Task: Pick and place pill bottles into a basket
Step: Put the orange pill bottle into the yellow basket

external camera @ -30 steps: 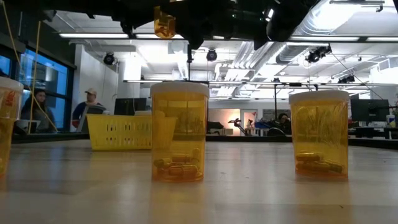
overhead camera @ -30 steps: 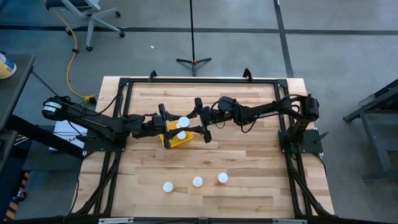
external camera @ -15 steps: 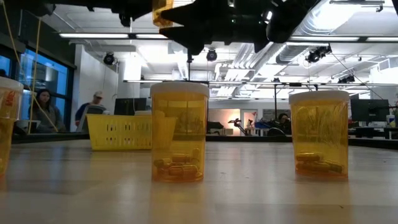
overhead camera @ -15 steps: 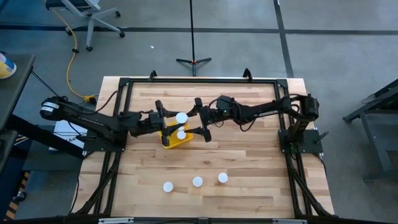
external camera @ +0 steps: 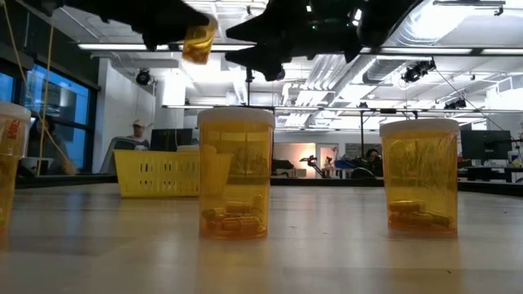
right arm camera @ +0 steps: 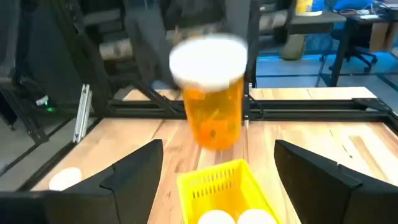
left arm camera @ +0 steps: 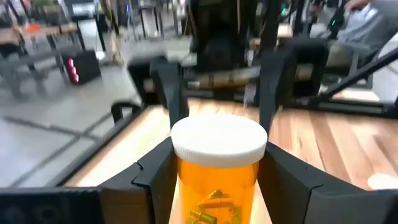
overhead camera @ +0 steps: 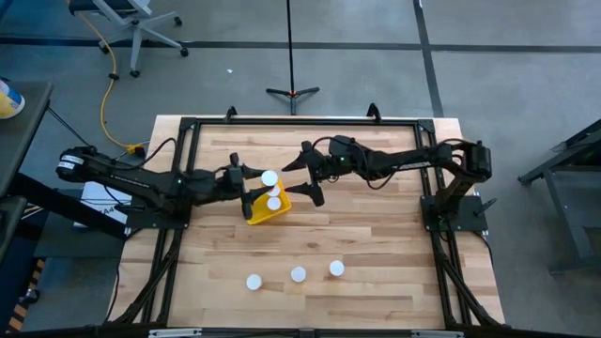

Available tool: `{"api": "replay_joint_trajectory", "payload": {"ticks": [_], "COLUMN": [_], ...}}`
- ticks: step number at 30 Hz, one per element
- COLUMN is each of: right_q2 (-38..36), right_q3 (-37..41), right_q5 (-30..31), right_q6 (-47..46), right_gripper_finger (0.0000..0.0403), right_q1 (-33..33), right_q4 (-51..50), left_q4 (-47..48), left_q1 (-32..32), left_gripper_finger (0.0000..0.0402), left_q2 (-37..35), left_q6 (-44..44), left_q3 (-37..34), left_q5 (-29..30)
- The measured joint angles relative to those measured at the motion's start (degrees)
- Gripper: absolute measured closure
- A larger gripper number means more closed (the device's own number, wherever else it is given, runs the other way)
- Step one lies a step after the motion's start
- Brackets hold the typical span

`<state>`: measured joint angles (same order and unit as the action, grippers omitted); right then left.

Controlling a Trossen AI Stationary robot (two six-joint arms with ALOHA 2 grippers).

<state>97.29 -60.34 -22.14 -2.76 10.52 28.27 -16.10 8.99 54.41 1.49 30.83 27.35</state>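
Observation:
My left gripper (overhead camera: pixel 261 180) is shut on an orange pill bottle with a white cap (overhead camera: pixel 269 178), held in the air over the far end of the yellow basket (overhead camera: pixel 263 212). In the low view the held bottle (external camera: pixel 198 45) shows high above the basket (external camera: pixel 159 173). My right gripper (overhead camera: pixel 304 176) is open and empty just right of the basket, facing the held bottle (right arm camera: pixel 211 93). Two white caps (right arm camera: pixel 214 218) show inside the basket (right arm camera: pixel 217 180). Three more bottles (overhead camera: pixel 298 274) stand upright near the table's near edge. My left gripper pinches the bottle between its two fingers (left arm camera: pixel 155 180), one on each side of the orange body (left arm camera: pixel 214 186) just below the white cap (left arm camera: pixel 217 140). The fingers come level from the table's left. The bottle is lifted clear above the basket, slightly tilted in the low view.
The three standing bottles show close up in the low view (external camera: pixel 236 171), (external camera: pixel 421 175), (external camera: pixel 8 163). A black frame (overhead camera: pixel 300 122) runs around the wooden table. Bare wood lies between the basket and the three bottles. People sit in the room behind the table (external camera: pixel 135 135).
My left gripper has gone a little toward the table's left edge with the bottle, which has come down slightly and tipped in the low view. My right gripper has drawn back slightly toward the far right, opening wider.

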Motion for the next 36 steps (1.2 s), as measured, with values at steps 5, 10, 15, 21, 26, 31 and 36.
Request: {"api": "replay_joint_trajectory", "payload": {"ticks": [5,10,15,21,26,31,36], "right_q2": [-3.1,-6.3,-7.5,-7.6,-7.6,-7.6,-7.6], "right_q3": [0.2,0.2,0.2,0.2,0.2,0.2,0.2], "right_q5": [8.4,15.3,15.4,15.4,15.4,15.3,15.3], "right_q6": [-0.2,1.7,3.0,3.0,3.0,3.1,3.2], "right_gripper_finger": [0.0104,0.0104,0.0104,0.0105,0.0105,0.0105,0.0105], "right_q1": [0.0,0.0,0.0,0.0,0.0,0.0,0.0], "right_q4": [-5.4,-10.4,-11.4,-11.3,-10.8,-10.9,-10.9], "left_q4": [5.6,10.4,11.5,3.1,-4.9,-15.5,-19.1], "left_q1": [0.1,2.9,7.4,11.6,12.0,12.0,12.0], "left_gripper_finger": [0.0176,0.0176,0.0176,0.0176,0.0176,0.0176,0.0176], "left_q2": [0.0,-0.6,-1.8,-1.9,-1.8,-1.8,-1.4], "left_q6": [4.3,7.0,11.3,11.9,13.8,13.8,13.8], "left_q3": [-0.1,-0.4,-3.9,-9.6,-16.0,-22.6,-25.3], "left_q5": [1.3,4.4,12.2,19.6,22.0,22.8,22.8]}}
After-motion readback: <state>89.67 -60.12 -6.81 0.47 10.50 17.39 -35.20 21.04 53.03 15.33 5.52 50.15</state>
